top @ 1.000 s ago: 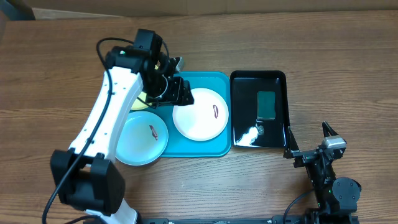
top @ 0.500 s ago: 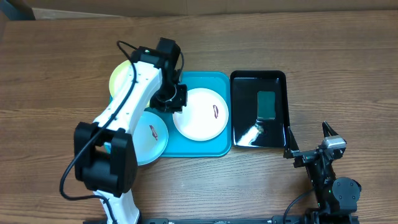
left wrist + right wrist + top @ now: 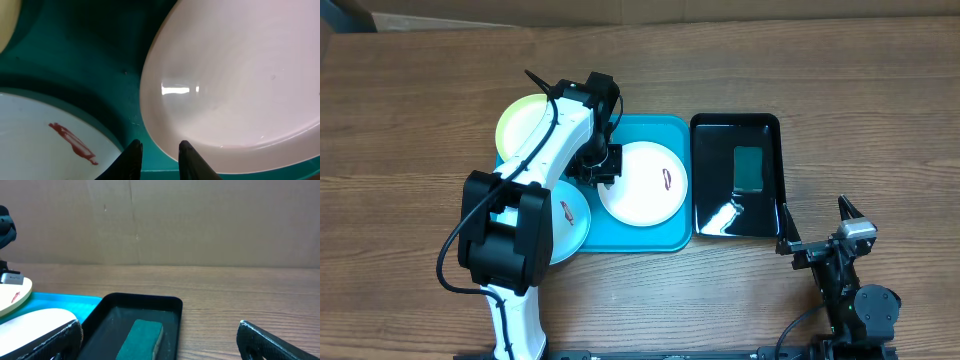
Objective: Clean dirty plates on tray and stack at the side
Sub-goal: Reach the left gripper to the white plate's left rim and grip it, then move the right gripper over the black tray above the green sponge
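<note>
On the wooden desk (image 3: 420, 100), the turquoise tray (image 3: 650, 130) is seen near the middle, and a smaller glossy black tray (image 3: 720, 170) is set just beside its right edge. Three plates are spread over the turquoise tray. The white plate (image 3: 645, 185) lies fully inside it, with a reddish smear (image 3: 667, 179) on its right half. The yellow-green plate (image 3: 525, 125) is placed at the far left corner, overlapping the rim. The pale blue plate (image 3: 575, 230) is laid over the near left corner and is partly hidden by the left arm; a red smear (image 3: 566, 209) is seen on it. A green sponge (image 3: 748, 168) is seen lying in the black tray.

The left gripper (image 3: 160, 150) is held low over the turquoise tray, its fingers narrowly parted at the white plate's edge; whether that rim is caught cannot be told. The right gripper (image 3: 159, 330) is spread wide and empty, near the black tray's near right corner.
</note>
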You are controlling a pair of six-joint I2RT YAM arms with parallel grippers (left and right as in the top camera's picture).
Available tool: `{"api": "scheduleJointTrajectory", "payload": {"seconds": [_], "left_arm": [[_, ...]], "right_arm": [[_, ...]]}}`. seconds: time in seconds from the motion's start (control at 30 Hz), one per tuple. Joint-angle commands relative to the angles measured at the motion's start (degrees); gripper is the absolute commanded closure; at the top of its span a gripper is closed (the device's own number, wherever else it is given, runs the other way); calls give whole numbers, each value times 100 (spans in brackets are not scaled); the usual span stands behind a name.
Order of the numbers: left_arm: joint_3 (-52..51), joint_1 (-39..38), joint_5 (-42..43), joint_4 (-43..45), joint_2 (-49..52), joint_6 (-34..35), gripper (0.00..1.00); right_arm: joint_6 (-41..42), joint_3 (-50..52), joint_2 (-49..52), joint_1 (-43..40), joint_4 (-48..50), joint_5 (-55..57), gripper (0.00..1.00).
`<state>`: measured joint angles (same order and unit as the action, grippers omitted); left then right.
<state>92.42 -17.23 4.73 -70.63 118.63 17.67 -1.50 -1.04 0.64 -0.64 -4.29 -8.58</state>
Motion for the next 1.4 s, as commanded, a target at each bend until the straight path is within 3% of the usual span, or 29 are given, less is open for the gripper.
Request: {"api": "scheduleJointTrajectory", "payload": {"seconds": [0.0,0.5,0.63,0.83,1.0,1.2,1.27,1.37], "left_arm": [[133,-4,-114,63,155,57,73],[101,-4,-284,225,203,57,73],[101,-4,-284,212,203,57,73],[101,-4,-282,212,203,57,68],[101,-4,-280,214,203,63,68],[101,-4,-280,214,203,87,68],[98,-4,-284,236,203,85,68],[52,-4,-282,345,203,127,70]], "right_arm": [[-7,59,-35,31,28,13,0],[39,59,-35,31,33,-177,0],[669,-4,-35,31,-4,-225,0],[951,-1233,354,31,-826,-201,0],[944,-3174,1921,31,-1941,-278,0],[885,-5956,4594,33,-4459,-573,0],[905,-6977,5624,31,-5405,-1233,0],[903,-7587,6494,33,-5982,-2179,0]]}}
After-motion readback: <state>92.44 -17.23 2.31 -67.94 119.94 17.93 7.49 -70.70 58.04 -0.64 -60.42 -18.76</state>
